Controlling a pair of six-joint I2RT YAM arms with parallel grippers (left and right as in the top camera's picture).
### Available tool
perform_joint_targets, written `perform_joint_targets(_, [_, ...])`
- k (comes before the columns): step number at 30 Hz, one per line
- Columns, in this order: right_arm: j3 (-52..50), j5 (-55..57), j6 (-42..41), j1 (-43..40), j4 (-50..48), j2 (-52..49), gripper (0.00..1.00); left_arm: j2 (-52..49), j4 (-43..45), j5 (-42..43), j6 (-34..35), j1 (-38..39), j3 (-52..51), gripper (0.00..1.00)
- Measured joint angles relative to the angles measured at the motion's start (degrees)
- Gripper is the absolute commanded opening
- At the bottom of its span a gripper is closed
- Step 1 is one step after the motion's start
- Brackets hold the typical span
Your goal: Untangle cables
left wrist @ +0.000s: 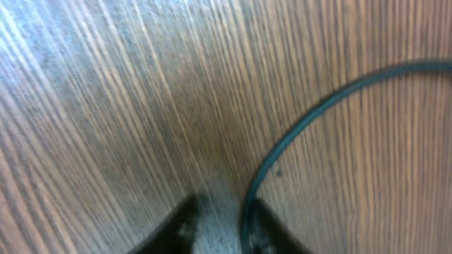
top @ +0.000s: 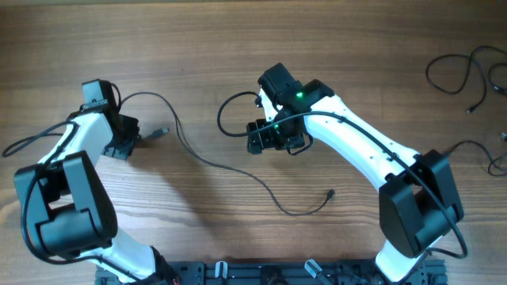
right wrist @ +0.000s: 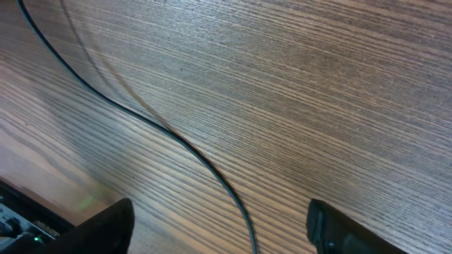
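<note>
A thin black cable [top: 230,168] snakes across the wooden table from the left arm to a plug end at the lower middle [top: 329,193]. The arm's own cable forms a small loop [top: 226,119] beside my right gripper [top: 273,141]. My left gripper [top: 131,141] is low over the table. In the left wrist view its fingers [left wrist: 224,227] stand slightly apart, and the cable [left wrist: 318,106] runs between them against the right finger. In the right wrist view my right gripper [right wrist: 219,226] is wide open well above the table, with the cable [right wrist: 176,141] lying between its fingers.
A loose connector end [top: 162,129] lies just right of the left gripper. More black cables lie at the far right, one bundle at the top [top: 467,71] and one lower [top: 495,154]. The arm bases stand at the front edge.
</note>
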State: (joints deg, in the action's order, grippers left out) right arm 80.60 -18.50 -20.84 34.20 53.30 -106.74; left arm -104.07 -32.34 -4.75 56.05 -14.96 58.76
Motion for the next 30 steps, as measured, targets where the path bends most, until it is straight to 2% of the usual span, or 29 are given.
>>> perform_joint_targets(9, [0.0,-0.1,-4.3,-0.5,2.6,0.0,0.83,-0.5,-1.7,1.9,-0.9,7.3,0.6,0.04])
perform_joint_targets(12, [0.0,0.6,-10.1,-2.6,9.4,1.2,0.88,-0.5,-1.8,2.3,-1.9,13.4,0.7,0.04])
perform_joint_targets(14, [-0.2,2.6,-14.0,-4.1,15.3,3.2,0.95,-0.5,-1.3,2.5,-2.1,15.8,0.7,0.04])
perform_joint_targets(15, [-0.3,3.6,-15.6,-4.7,17.4,4.5,0.99,-0.5,-1.0,2.6,-2.2,17.0,0.7,0.04])
perform_joint_targets(22, [-0.3,12.9,-27.2,-5.9,28.3,19.7,1.0,-0.6,-0.1,3.1,-2.3,21.0,0.7,0.04])
perform_joint_targets(26, [-3.1,14.6,-32.3,-5.8,27.6,29.3,1.0,-0.6,0.0,3.2,-2.4,21.0,0.7,0.04])
perform_joint_targets(29, [-11.2,14.3,-38.3,-4.7,25.7,36.2,1.0,-0.6,0.0,3.2,-2.3,21.1,0.7,0.04])
perform_joint_targets(30, [-14.3,13.4,-39.8,-3.9,22.0,37.4,1.0,-0.6,0.0,3.2,-2.3,21.1,0.7,0.04])
